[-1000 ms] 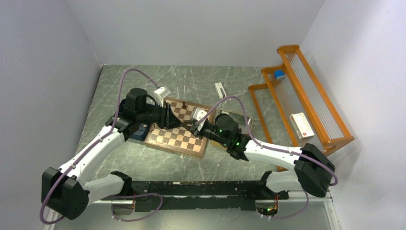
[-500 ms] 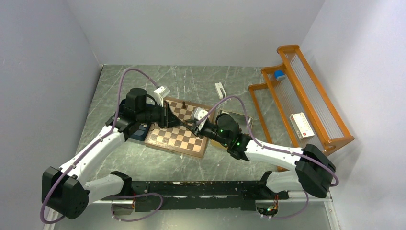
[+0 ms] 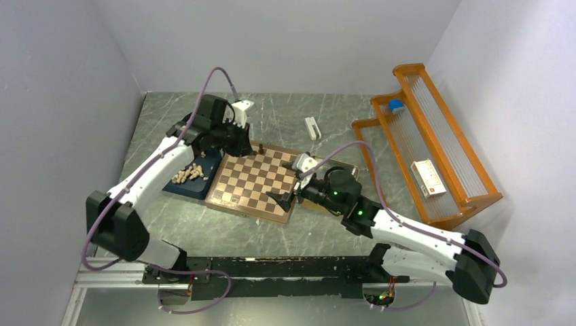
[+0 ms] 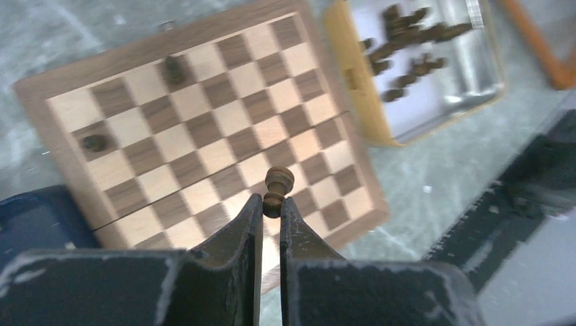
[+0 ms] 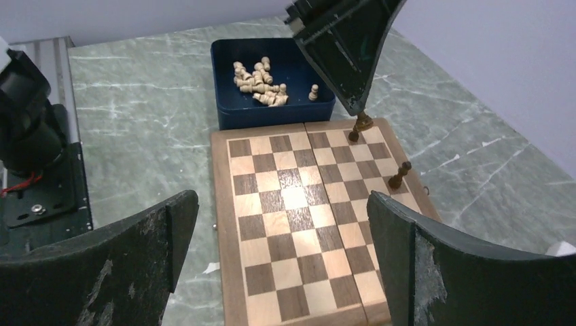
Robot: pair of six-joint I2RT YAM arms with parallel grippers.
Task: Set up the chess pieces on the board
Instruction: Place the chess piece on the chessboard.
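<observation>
The left hand (image 4: 270, 201) is pressed together on a small dark pawn (image 4: 278, 183), pinching it with the very tips, so one end sticks out past them. It hangs well above the far corner of the board (image 5: 223, 197), by the side that borders the blue tray (image 5: 224, 112). The right hand (image 5: 282, 197) is spread wide and holds nothing, hovering over the opposite side of the board, well apart from the left.

The main risk is the release. The grip is thin and on a slim piece, so if the tips part before the pawn sits flat, it will likely topple and roll. A standing dark piece (image 5: 353, 134) is just beside the drop point and could be knocked by the pawn or a finger. A second one (image 5: 399, 175) stands near along the same edge. That edge leaves little margin: a pawn that tips outward could slide over the border onto the worktop (image 5: 136, 102) or in among the light pieces (image 5: 261, 81) in the blue tray. The pawn is not yet touching a square.

There is plenty of room elsewhere. The middle and the right hand's side of the board are bare squares, so the left hand can best lift straight up and back. The yellow-rimmed tray (image 4: 343, 75) with the remaining dark pieces (image 4: 407, 30) lies just beside the board on the right hand's side, within easy reach if it avoids the rim
</observation>
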